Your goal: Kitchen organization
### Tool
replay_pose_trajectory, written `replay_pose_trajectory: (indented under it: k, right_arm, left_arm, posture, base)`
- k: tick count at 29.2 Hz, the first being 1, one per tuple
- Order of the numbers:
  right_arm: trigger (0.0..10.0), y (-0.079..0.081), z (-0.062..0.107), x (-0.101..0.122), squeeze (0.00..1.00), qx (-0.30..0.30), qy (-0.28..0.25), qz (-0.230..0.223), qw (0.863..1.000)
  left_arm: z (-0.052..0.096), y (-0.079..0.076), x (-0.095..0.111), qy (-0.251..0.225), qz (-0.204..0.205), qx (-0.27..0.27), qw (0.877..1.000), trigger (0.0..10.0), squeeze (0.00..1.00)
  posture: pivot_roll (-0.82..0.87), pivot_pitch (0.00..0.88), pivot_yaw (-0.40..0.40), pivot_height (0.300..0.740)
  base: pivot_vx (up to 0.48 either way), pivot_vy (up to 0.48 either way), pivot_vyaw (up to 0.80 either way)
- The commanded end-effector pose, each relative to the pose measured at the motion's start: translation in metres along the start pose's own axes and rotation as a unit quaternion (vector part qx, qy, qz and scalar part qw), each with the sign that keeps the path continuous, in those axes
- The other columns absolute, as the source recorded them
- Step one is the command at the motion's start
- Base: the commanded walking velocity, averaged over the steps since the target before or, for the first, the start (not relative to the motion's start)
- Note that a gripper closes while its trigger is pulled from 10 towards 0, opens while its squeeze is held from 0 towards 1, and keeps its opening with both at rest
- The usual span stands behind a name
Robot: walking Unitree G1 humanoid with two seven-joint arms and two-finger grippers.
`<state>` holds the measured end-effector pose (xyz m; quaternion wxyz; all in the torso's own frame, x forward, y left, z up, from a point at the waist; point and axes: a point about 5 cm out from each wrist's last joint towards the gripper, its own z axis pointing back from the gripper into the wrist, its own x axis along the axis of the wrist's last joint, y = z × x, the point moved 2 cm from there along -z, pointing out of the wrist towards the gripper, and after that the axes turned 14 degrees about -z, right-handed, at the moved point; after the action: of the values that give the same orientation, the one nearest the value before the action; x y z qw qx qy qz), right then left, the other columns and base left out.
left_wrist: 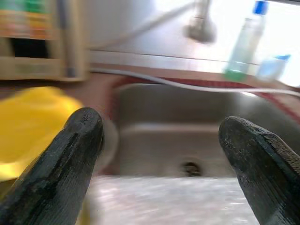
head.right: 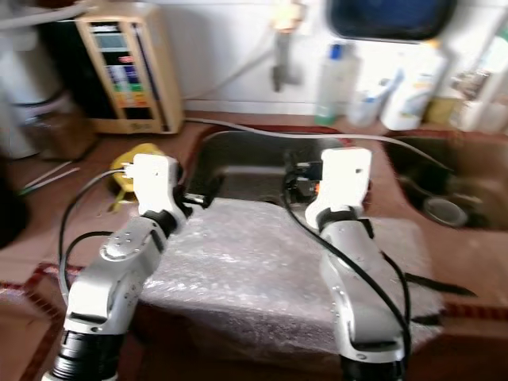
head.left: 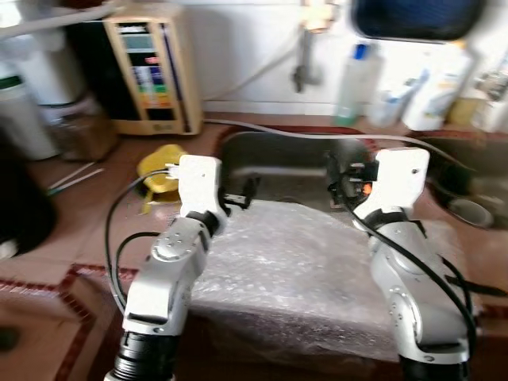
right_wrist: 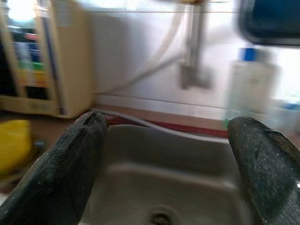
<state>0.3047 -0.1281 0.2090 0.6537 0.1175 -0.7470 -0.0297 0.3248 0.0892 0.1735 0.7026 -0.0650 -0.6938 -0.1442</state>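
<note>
Now both silver arms reach forward over a large sheet of clear bubble wrap (head.left: pixel 294 270) that lies across the front edge of the brown counter (head.left: pixel 71 230) and partly covers the steel sink basin (head.left: pixel 286 159). The left claw (left_wrist: pixel 161 159) is above the far left corner of the wrap, and its two black fingers are spread wide with nothing between them. The right claw (right_wrist: pixel 171 168) hangs over the far right part of the wrap, near the basin, and is also spread wide and empty. Left of the basin a crumpled yellow cloth (head.left: pixel 163 171) lies on the counter. Behind it a beige box-shaped appliance (head.left: pixel 151 67) stands against the wall. Several plastic bottles (head.left: pixel 357 79) stand behind the basin, near the tap (head.left: pixel 305 48).
</note>
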Motion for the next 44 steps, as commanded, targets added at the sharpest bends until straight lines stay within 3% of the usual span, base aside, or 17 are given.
replay_pose_trajectory:
  k: [1, 12, 29, 33, 44]
  right_arm:
    - [10.0, -0.0027, -0.0006, 0.0043, 0.0, -0.004, -0.01, 0.002, 1.0]
    - [10.0, -0.0029, -0.0008, 0.0046, 0.0, -0.006, -0.011, 0.001, 1.0]
    - [10.0, -0.0025, -0.0009, 0.0047, 0.0, -0.003, -0.01, 0.003, 1.0]
    - [10.0, -0.0017, -0.0007, 0.0044, 0.0, 0.001, -0.008, 0.004, 1.0]
    - [10.0, -0.0004, -0.0006, 0.0038, 0.0, 0.002, -0.009, 0.002, 1.0]
  left_arm:
    - [-0.0021, -0.004, 0.0052, -0.009, -0.008, -0.004, 1.0, 10.0, 0.0]
    - [-0.002, -0.0084, 0.0052, -0.012, -0.006, -0.019, 1.0, 10.0, 0.0]
    - [-0.0016, -0.0107, 0.005, -0.015, 0.003, -0.024, 1.0, 10.0, 0.0]
    - [-0.0018, -0.0076, 0.0046, -0.013, 0.004, -0.009, 1.0, 10.0, 0.0]
    - [-0.0024, -0.0034, 0.0075, -0.026, -0.02, 0.015, 0.999, 10.0, 0.0]
  posture:
    - [-0.04, 0.0, 0.037, 0.74]
    - [-0.04, 0.0, 0.038, 0.74]
    - [-0.05, 0.0, 0.037, 0.74]
    - [-0.05, 0.0, 0.034, 0.74]
    - [-0.04, 0.0, 0.034, 0.74]
  base:
    - [0.0, 0.0, 0.0]
    - [0.0, 0.0, 0.0]
    - [0.0, -0.441, 0.0]
    - [0.0, 0.0, 0.0]
    - [0.0, 0.0, 0.77]
